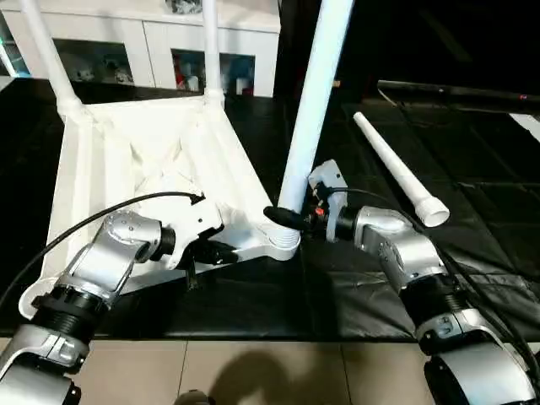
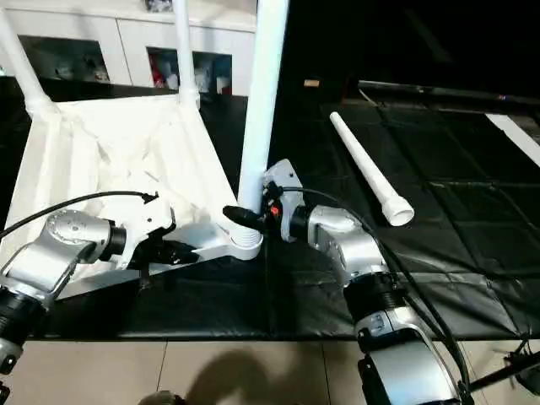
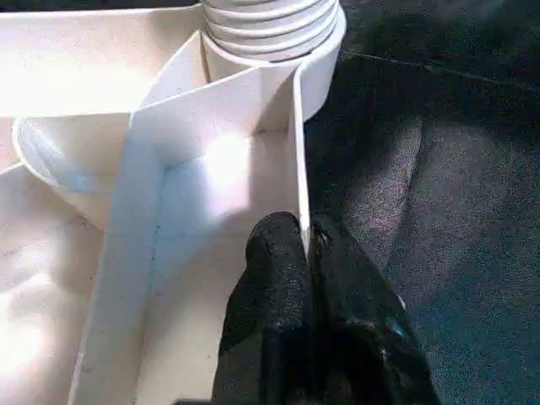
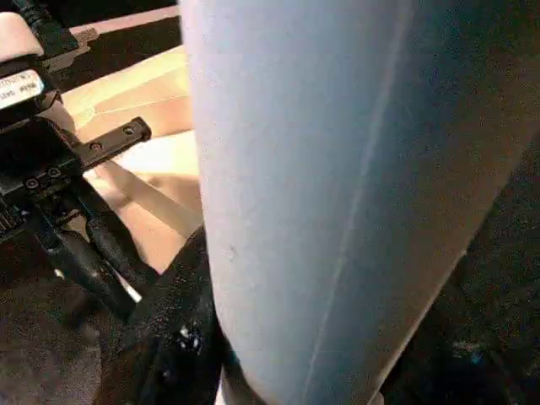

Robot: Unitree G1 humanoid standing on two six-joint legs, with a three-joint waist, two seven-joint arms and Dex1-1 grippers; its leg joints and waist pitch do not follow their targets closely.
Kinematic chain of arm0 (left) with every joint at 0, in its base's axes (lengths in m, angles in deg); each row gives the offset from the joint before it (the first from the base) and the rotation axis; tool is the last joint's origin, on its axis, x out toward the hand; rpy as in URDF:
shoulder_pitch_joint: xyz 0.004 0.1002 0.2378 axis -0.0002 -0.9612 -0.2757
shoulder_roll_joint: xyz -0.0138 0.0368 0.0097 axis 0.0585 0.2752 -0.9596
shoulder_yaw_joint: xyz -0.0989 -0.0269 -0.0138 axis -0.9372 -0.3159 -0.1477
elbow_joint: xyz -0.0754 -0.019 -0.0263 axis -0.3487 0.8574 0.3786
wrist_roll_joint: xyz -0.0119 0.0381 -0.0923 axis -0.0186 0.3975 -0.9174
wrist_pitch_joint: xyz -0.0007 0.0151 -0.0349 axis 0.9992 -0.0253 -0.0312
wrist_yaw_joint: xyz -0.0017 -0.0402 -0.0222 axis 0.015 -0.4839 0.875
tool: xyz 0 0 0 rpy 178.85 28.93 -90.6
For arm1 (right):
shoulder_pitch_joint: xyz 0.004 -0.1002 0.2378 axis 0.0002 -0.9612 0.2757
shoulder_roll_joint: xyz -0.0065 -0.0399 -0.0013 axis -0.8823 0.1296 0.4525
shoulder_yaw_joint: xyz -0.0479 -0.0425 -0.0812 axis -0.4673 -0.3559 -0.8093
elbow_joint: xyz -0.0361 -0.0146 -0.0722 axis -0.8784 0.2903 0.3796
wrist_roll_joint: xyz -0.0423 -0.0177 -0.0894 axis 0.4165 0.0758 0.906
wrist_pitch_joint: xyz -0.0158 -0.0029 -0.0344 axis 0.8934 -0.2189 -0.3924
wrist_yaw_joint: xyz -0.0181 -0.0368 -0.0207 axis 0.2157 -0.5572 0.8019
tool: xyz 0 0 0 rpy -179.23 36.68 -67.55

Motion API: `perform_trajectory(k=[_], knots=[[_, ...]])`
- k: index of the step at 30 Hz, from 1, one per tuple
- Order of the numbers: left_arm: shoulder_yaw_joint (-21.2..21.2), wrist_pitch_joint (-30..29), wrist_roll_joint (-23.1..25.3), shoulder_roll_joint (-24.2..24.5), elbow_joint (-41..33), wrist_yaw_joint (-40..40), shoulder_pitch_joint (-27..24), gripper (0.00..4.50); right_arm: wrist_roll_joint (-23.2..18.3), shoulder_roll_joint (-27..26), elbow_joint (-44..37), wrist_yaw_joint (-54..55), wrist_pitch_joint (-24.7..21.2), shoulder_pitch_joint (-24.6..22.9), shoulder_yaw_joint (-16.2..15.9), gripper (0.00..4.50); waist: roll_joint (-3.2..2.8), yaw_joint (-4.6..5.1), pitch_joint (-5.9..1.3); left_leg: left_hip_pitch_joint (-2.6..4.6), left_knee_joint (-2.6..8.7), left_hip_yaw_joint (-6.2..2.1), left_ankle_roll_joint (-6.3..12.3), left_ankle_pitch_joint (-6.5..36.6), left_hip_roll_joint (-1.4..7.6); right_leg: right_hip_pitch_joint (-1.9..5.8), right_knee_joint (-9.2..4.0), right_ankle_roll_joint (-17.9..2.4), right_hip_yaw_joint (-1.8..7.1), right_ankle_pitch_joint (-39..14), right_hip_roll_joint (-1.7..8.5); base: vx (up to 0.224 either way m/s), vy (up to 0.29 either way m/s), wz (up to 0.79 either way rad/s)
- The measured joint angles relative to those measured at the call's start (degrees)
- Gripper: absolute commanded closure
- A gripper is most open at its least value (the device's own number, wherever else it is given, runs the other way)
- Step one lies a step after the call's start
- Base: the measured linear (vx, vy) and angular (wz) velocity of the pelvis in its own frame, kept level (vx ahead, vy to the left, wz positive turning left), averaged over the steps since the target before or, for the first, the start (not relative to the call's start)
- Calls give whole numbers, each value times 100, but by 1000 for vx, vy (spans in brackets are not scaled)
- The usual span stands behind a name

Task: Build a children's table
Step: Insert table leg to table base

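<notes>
Three legs up, one leg left on the mat

Right gripper (image 1: 284,217) clasps the near-corner leg (image 1: 314,93), upright in its socket (image 1: 285,243). Left gripper (image 3: 305,253) pinches the upturned table top's (image 1: 126,160) edge rib (image 3: 297,152) just beside that socket. The loose fourth leg (image 1: 396,169) lies well right, pointing away from the robot, nearer the right arm; nothing blocks it.

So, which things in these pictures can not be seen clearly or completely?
- Standing legs: the near leg and the two far legs are cut off by the top edge in the eye views.
- Right gripper: the near leg hides one finger in the right wrist view.
- Near corner socket: cut off by the edge in the left wrist view.
- Cabinet: what stands behind its glass is too small to name.
</notes>
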State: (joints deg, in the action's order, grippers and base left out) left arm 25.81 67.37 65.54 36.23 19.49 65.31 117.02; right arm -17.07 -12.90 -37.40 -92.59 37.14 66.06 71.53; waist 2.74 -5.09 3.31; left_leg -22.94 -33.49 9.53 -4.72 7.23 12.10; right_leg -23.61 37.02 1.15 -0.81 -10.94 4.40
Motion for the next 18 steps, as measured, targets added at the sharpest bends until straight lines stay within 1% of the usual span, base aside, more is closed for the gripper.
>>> perform_trajectory(k=[6, 10, 13, 16, 18], knots=[[0, 4, 3, 1, 2, 9, 1, 450, -4, -16, 2, -42, -5, -6, 20, 258, 0, -2, 0, 0, 1, 0, 0, 0, 0, -1, 0, 0, 0, 0, 0, 0, 0, 0], [-6, -8, 3, 0, 9, 5, 8, 450, -112, -100, 95, 1, -6, -40, 188, 258, -2, -1, 0, 0, 2, -1, 0, 0, 0, -2, 0, 0, 0, 0, 0, 0, 0, 0], [-5, -58, 3, -26, 68, -12, 55, 450, -300, -244, 121, 158, 82, -222, 458, 258, -17, -9, 3, 0, 0, -2, 0, 0, 0, -2, 0, -1, 0, 0, 0, 0, 0, 0], [-5, -80, 3, -53, 127, -19, 94, 450, -365, -284, 141, 208, 184, -304, 544, 258, -35, -16, 5, 0, 3, -5, 0, 0, -2, -2, 0, -5, -1, 3, 0, 0, 0, 0], [-3, -125, 2, -94, 199, -26, 144, 450, -380, -312, 62, 243, 401, -492, 574, 258, -43, -39, 3, 0, 3, -7, 0, 0, -1, 0, -1, -6, -3, 3, 0, 0, 0, 0]])
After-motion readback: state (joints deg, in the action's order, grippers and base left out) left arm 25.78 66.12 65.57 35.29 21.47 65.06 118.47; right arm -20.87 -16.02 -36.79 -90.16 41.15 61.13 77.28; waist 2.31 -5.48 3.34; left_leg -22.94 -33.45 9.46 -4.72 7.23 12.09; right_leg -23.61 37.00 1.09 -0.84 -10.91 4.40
